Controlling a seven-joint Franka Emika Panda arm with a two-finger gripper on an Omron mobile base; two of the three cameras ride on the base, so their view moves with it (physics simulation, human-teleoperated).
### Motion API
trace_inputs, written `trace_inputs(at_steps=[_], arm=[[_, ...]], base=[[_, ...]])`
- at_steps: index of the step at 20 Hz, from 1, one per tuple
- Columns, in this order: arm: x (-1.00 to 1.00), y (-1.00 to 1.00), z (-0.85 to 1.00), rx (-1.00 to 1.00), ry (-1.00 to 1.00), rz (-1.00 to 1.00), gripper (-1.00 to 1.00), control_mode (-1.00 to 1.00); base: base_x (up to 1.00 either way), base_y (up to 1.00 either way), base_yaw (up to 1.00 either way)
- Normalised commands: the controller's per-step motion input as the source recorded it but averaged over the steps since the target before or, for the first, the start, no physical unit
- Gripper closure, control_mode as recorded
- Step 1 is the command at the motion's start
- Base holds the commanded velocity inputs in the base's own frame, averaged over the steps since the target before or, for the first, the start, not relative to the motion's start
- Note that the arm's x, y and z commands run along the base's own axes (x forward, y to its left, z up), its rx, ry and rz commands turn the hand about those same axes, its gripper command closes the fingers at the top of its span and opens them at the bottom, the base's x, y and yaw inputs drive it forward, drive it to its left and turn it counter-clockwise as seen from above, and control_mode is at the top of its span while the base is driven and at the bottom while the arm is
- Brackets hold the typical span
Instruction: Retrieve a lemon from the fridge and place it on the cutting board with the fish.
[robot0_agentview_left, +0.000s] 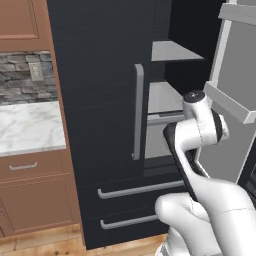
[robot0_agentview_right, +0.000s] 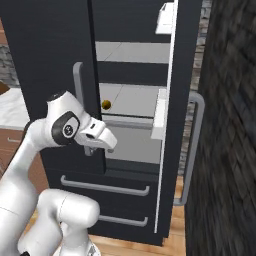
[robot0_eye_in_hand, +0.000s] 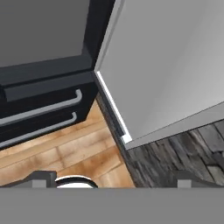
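The black fridge (robot0_agentview_left: 100, 100) has its left door shut and its right door (robot0_agentview_right: 170, 125) swung wide open. The lemon (robot0_agentview_right: 106, 104), a small yellow-orange ball, sits on the middle grey-white shelf just behind the edge of the shut left door. My hand (robot0_agentview_right: 100, 136) hovers in front of the left door's grey handle, below and a little left of the lemon, apart from it. In the hand view my gripper (robot0_eye_in_hand: 114, 180) points down at the fridge drawers (robot0_eye_in_hand: 39, 109) and the floor, open, nothing between its tips. The cutting board and the fish are out of view.
The open door's inner side (robot0_eye_in_hand: 166, 65) with its white bins (robot0_agentview_left: 230, 102) stands close on the right. A dark wall (robot0_agentview_right: 225, 150) lies beyond it. A marble counter (robot0_agentview_left: 30, 125) over wooden cabinets (robot0_agentview_left: 35, 190) is left of the fridge. Wooden floor (robot0_eye_in_hand: 74, 148) lies below.
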Motion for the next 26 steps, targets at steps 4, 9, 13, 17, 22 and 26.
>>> trace_inputs(at_steps=[4, 9, 13, 17, 22, 26], arm=[[0.04, 0.88, 0.05, 0.33, -0.08, 0.31, -1.00, -1.00], [0.02, 0.52, 0.06, 0.20, -0.11, 0.38, -1.00, -1.00], [0.10, 0.20, 0.50, 0.01, -0.35, 0.30, -1.00, -1.00], [0.26, 0.49, 0.36, 0.03, -0.26, 0.04, -1.00, -1.00], [0.33, 0.65, 0.41, 0.00, -0.25, -0.04, -1.00, -1.00], [0.20, 0.26, 0.39, 0.01, -0.15, -0.04, -1.00, -1.00]], base=[[0.00, 0.00, 0.00], [0.00, 0.00, 0.00], [0.00, 0.00, 0.00], [0.00, 0.00, 0.00], [0.00, 0.00, 0.00], [0.00, 0.00, 0.00]])
